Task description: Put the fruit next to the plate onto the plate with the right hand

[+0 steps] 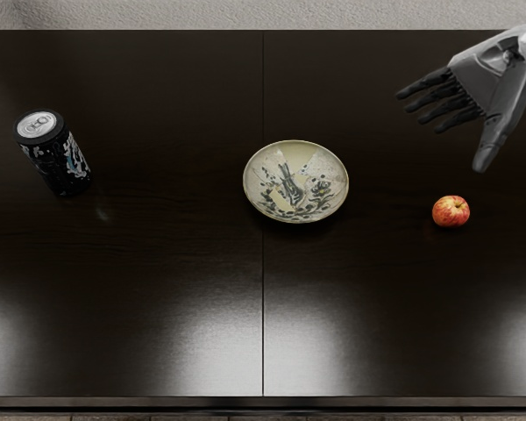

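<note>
Right of the plate [295, 181], whose painted bowl shows bare, the apple [451, 211] sits on the dark glossy table [158, 307] well apart from it (round, no long axis showing), the right hand [473, 92] hovering farther back with fingers spread, a can [53, 151] standing far left.
</note>
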You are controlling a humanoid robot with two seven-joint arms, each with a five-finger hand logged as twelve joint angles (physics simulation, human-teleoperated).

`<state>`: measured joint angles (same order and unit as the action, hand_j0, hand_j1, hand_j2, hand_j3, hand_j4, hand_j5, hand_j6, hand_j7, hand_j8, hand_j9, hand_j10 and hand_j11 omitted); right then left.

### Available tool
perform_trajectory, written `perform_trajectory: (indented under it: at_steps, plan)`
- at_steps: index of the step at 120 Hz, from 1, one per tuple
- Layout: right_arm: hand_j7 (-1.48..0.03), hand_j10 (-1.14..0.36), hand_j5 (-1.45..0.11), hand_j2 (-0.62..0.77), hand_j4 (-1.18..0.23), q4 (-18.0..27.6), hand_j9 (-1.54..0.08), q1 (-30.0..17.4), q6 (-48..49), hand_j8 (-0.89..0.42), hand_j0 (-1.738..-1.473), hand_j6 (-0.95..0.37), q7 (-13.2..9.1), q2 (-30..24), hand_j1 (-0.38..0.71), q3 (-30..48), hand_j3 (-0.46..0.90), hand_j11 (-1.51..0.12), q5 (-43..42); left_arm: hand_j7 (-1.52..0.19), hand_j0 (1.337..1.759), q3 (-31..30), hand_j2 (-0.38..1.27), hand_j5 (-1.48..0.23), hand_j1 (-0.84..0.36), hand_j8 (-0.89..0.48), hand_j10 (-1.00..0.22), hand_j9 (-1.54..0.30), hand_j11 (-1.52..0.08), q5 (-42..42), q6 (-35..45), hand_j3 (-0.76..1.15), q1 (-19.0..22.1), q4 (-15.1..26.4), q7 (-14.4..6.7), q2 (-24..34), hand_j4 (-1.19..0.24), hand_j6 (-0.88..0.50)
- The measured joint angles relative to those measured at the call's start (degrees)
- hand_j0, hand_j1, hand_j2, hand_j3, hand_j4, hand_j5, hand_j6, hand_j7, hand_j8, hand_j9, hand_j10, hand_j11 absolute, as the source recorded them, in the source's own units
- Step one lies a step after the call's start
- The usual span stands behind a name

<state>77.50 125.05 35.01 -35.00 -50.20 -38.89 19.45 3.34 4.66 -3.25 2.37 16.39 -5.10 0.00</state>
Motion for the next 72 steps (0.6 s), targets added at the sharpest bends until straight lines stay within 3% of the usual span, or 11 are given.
perform_trajectory:
  at_steps: [41, 57, 72]
  plan:
    - [-0.02, -0.01, -0.02, 0.0, -0.01, -1.35, -0.02, -2.93, 0.0, -0.01, -1.658, -0.01, 0.0, 2.83, -0.33, 0.07, 0.0, -0.02, -0.42, 0.0, 1.658, 0.0, 0.0, 0.0, 0.35, 0.0, 0.0, 0.0, 0.0, 0.0, 0.0, 0.0, 0.0, 0.02, 0.0, 0.0, 0.0, 0.0]
    - [-0.02, -0.01, -0.02, 0.0, -0.01, -1.3, -0.02, -2.35, -1.33, -0.01, -1.658, -0.01, 0.0, 11.61, -0.33, -0.37, 0.0, -0.02, -0.48, 0.0, 1.658, 0.0, 0.0, 0.0, 0.35, 0.0, 0.0, 0.0, 0.0, 0.0, 0.0, 0.0, 0.0, 0.02, 0.0, 0.0, 0.0, 0.0]
    - [-0.02, -0.01, -0.02, 0.0, -0.01, 0.59, -0.02, -0.38, -15.42, -0.01, -1.658, -0.01, 0.0, 16.6, -0.33, -1.35, 0.0, -0.02, -3.74, 0.0, 1.658, 0.0, 0.0, 0.0, 0.35, 0.0, 0.0, 0.0, 0.0, 0.0, 0.0, 0.0, 0.0, 0.01, 0.0, 0.0, 0.0, 0.0]
